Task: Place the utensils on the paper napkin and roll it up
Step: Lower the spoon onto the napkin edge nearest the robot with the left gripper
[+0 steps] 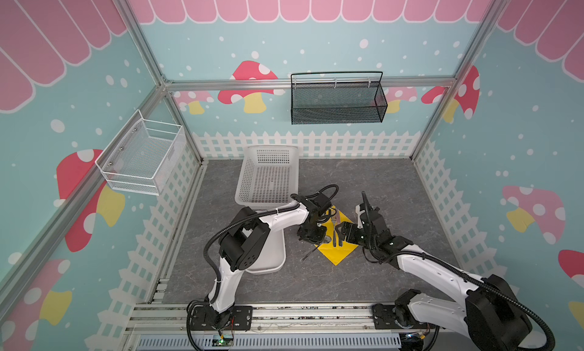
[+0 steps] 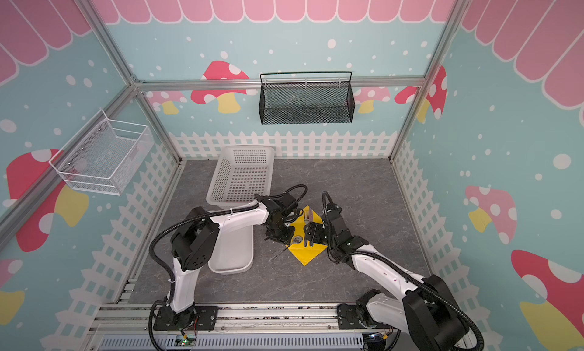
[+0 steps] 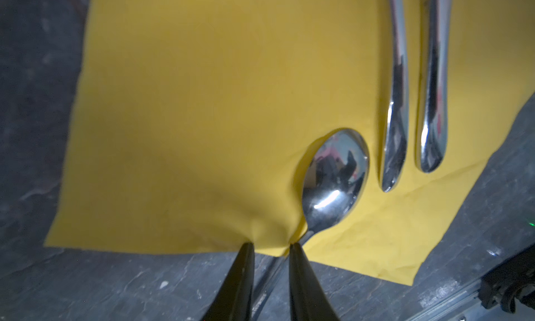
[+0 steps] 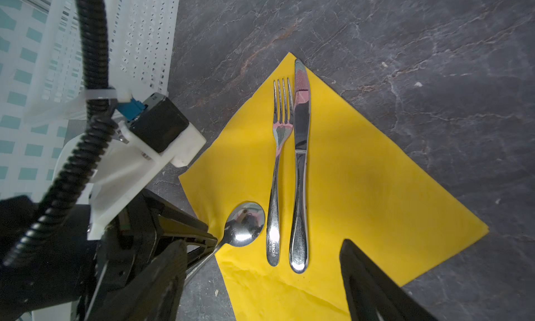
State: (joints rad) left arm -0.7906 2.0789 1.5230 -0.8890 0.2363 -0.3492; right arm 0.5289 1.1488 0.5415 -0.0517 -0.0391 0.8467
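The yellow paper napkin (image 1: 336, 253) (image 2: 308, 254) (image 4: 362, 189) lies as a diamond on the dark table. A fork (image 4: 278, 160) and a knife (image 4: 301, 160) lie side by side on it, and their handles (image 3: 396, 102) (image 3: 434, 102) show in the left wrist view. The spoon (image 4: 246, 224) (image 3: 335, 180) has its bowl on the napkin's edge and its handle out on the table. My left gripper (image 3: 270, 244) (image 1: 317, 240) is narrowly open. Its tips sit at the puckered napkin edge, either side of the spoon's handle. My right gripper (image 4: 263, 244) (image 1: 343, 235) hangs wide open over the handle ends, holding nothing.
A white perforated basket (image 1: 246, 175) stands behind the napkin. A white oblong tray (image 1: 268, 261) lies to the left under my left arm. A black mesh basket (image 1: 338, 102) hangs on the back wall and a white wire basket (image 1: 142, 156) on the left wall.
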